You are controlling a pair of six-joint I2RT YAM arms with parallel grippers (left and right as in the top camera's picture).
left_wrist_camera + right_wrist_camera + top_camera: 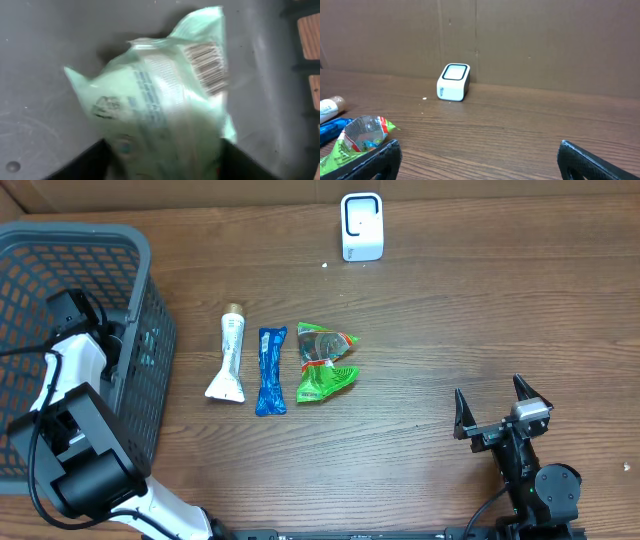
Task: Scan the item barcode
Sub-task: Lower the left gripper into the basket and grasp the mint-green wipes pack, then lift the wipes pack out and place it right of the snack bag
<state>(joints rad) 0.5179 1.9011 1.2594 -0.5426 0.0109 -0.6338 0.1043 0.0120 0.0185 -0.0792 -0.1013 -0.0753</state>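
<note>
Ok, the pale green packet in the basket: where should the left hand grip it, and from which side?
Probably its near end, from above: the pale green packet lies on the basket floor, barcode up at the far corner, so that grip leaves it uncovered.

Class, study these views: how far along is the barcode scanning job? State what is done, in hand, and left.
Done: no scan shows yet. In hand: inside the basket, the left gripper straddles a pale green packet, barcode visible; grip unclear. Left: carry it to the scanner. The right gripper stands open.
</note>
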